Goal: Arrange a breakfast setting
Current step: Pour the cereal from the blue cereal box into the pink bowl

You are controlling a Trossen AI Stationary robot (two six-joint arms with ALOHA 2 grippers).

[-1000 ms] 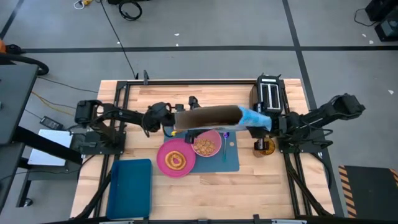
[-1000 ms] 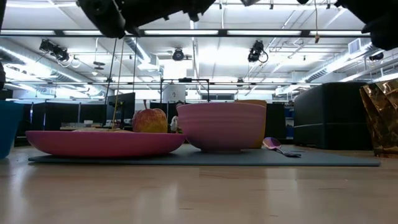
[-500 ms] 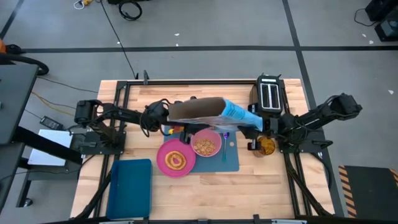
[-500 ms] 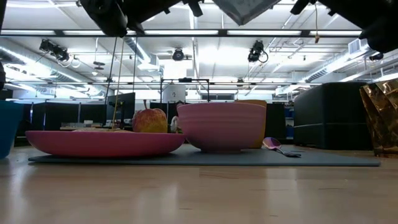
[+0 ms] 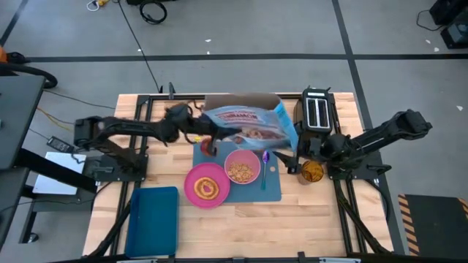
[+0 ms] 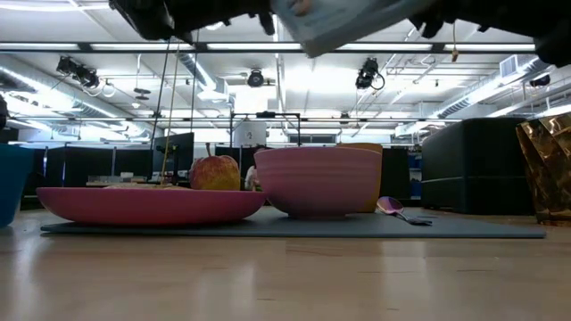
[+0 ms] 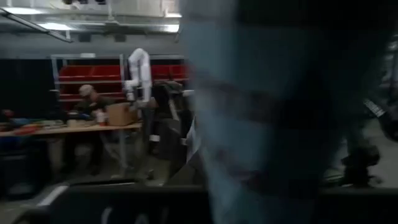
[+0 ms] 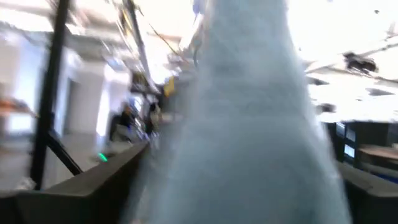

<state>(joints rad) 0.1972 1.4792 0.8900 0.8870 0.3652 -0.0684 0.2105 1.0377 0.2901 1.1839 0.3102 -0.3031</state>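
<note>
Since a second ago the blue cereal box (image 5: pixel 248 126) swings face-up above the pink bowl (image 5: pixel 241 167), held in the left jaws; can't tell the right jaws' grip.

1. The blue cereal box (image 5: pixel 248 126), which lay edge-on above the pink bowl (image 5: pixel 242 167) a second ago, now shows its printed front to the overhead camera and sits farther toward the table's back edge.
2. The left gripper (image 5: pixel 196 134), at the box's end, has drawn back with its arm.
3. In the level view, the box (image 6: pixel 343 20) now dips lower into frame.
</note>
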